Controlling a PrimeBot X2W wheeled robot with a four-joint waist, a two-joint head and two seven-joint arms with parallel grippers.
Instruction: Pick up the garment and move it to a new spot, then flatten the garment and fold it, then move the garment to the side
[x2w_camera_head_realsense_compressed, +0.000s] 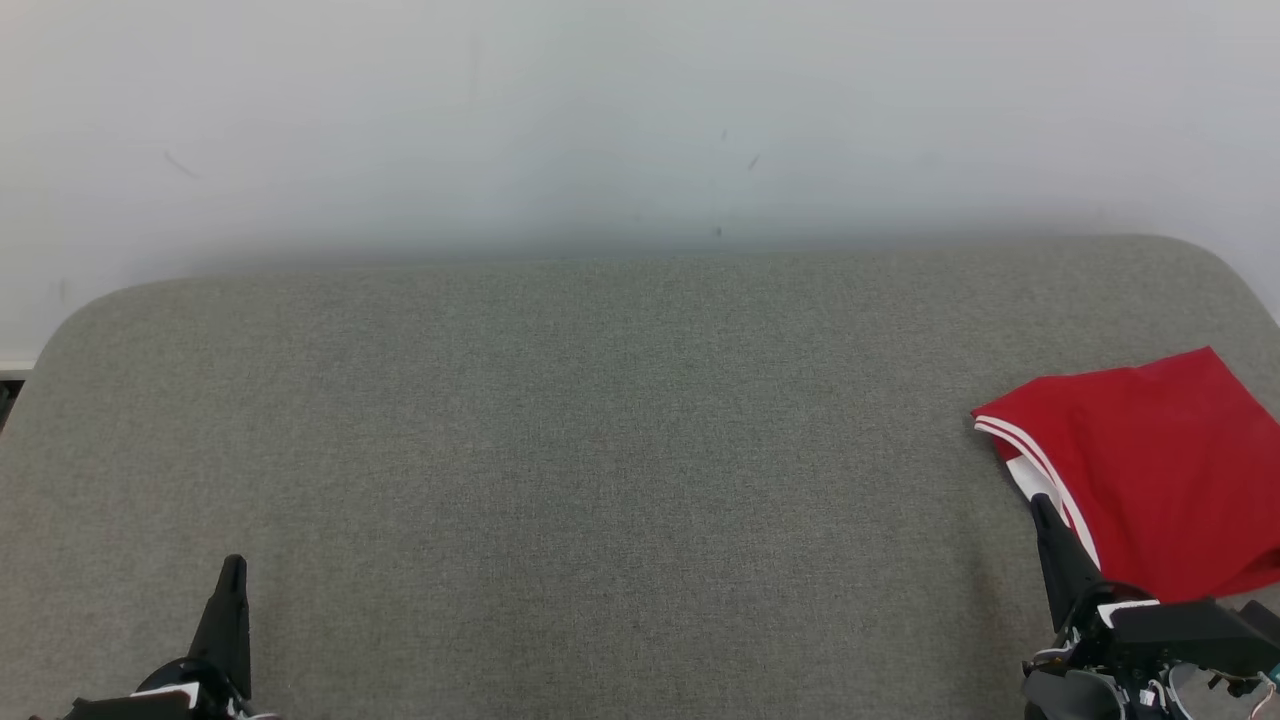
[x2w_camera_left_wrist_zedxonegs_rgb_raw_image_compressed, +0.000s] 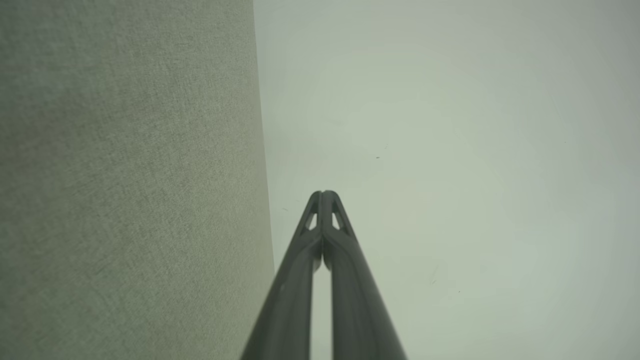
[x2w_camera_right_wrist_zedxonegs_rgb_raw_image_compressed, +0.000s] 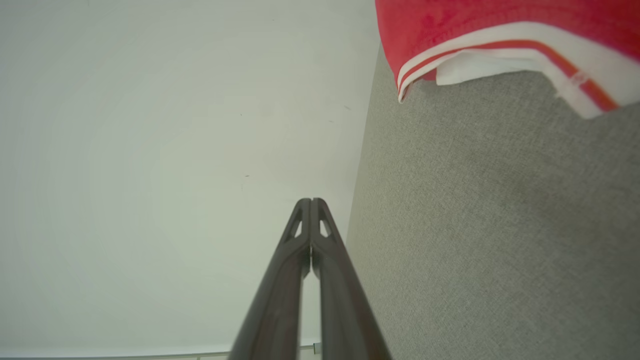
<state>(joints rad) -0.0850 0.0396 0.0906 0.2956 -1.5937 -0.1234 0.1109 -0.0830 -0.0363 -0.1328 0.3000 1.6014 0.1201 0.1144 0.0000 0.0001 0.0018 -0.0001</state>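
Garment (x2w_camera_head_realsense_compressed: 1150, 480), red with white stripes, lies folded at bench (x2w_camera_head_realsense_compressed: 600, 450) right edge. Right gripper (x2w_camera_head_realsense_compressed: 1043, 510) just beside it, left gripper (x2w_camera_head_realsense_compressed: 233, 572) well apart; both jaws together, empty.

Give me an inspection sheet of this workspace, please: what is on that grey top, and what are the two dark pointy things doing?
surface: grey fabric top, rounded far corners
job's things: red garment with white stripes, looks folded, at the right edge
clutter: nothing seen
grippers: left gripper shut, empty; right gripper shut, empty, beside the garment
cables: nothing seen
surroundings: pale wall behind
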